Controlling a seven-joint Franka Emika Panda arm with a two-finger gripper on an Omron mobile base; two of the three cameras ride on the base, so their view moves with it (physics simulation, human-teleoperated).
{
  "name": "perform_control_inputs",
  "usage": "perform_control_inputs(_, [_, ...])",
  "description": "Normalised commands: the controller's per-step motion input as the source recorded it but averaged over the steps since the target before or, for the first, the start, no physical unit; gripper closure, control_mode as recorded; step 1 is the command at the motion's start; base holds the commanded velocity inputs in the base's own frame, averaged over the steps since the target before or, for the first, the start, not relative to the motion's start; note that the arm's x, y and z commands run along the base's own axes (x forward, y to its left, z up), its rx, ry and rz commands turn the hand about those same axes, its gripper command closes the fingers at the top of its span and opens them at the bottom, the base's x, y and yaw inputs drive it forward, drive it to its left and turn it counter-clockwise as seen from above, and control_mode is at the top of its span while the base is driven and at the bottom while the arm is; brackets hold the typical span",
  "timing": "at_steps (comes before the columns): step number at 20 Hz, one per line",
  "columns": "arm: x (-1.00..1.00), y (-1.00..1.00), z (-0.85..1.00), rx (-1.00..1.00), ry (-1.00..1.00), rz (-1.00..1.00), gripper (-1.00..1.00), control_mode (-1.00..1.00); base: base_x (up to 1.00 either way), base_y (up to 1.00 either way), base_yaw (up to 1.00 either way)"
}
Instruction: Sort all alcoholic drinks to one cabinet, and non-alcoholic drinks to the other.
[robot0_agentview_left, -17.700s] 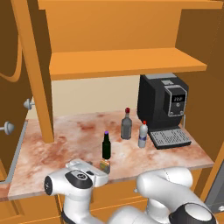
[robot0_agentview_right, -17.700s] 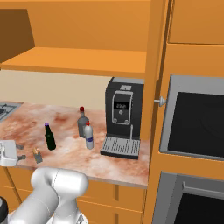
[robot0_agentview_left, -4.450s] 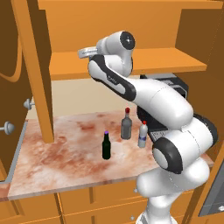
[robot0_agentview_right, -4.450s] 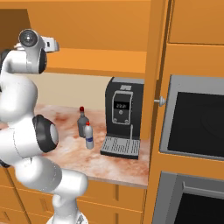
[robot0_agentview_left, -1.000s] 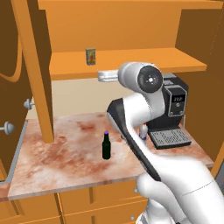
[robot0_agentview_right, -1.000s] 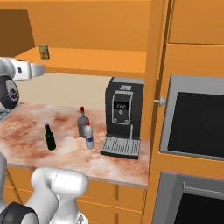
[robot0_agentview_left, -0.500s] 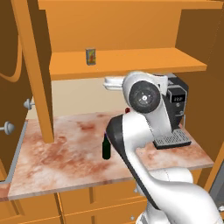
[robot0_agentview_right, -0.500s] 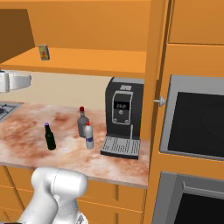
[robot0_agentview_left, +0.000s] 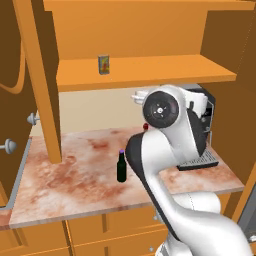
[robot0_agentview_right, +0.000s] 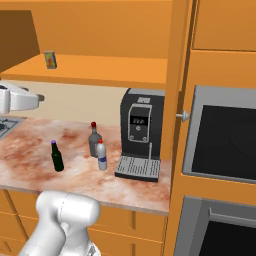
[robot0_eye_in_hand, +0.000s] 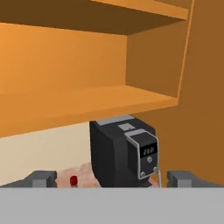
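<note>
Juice carton: a small yellow-green juice carton stands upright on the open cabinet shelf, towards its left end, with bare shelf on both sides.
Beer bottle: a slim dark beer bottle with a purple cap stands upright on the worktop, apart from the other bottles and to their left in the right base view.
Grey bottle: a squat grey bottle with a red cap stands upright further back on the worktop, near the coffee machine.
White bottle: a white plastic bottle with a blue label and red cap stands just in front of the grey bottle and slightly to its right, close beside the machine's drip tray.
End effector: the end effector is spread wide and has hold of nothing; its two dark fingertips sit far apart at the bottom of the hand view, which looks under the shelf.
Arm: the white arm rises in front of the worktop, below shelf level.
Coffee machine: a black coffee machine stands at the right end of the worktop.
Surroundings: orange wooden cabinets, with a built-in oven to the right.
</note>
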Motion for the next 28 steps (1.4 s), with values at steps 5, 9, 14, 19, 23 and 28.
perform_control_inputs(5, [0.0,-0.19,-0.39,0.0,0.04,-0.15,-1.0,-1.0,0.0,0.0,0.0])
perform_control_inputs(9, [0.01,-0.03,-0.47,0.0,0.0,-0.13,-1.0,-1.0,0.0,0.0,0.0])
perform_control_inputs(14, [0.15,-0.01,-0.36,0.0,0.0,-0.09,-1.0,-1.0,0.0,0.0,0.0])
perform_control_inputs(19, [0.2,-0.01,-0.32,0.02,0.03,-0.02,-1.0,-1.0,0.0,0.0,0.0])
perform_control_inputs(23, [0.19,0.0,-0.25,0.07,0.1,0.0,-1.0,-1.0,0.0,0.0,0.0])
perform_control_inputs(28, [0.15,0.0,-0.24,0.1,0.15,0.0,-1.0,-1.0,0.0,0.0,0.0])
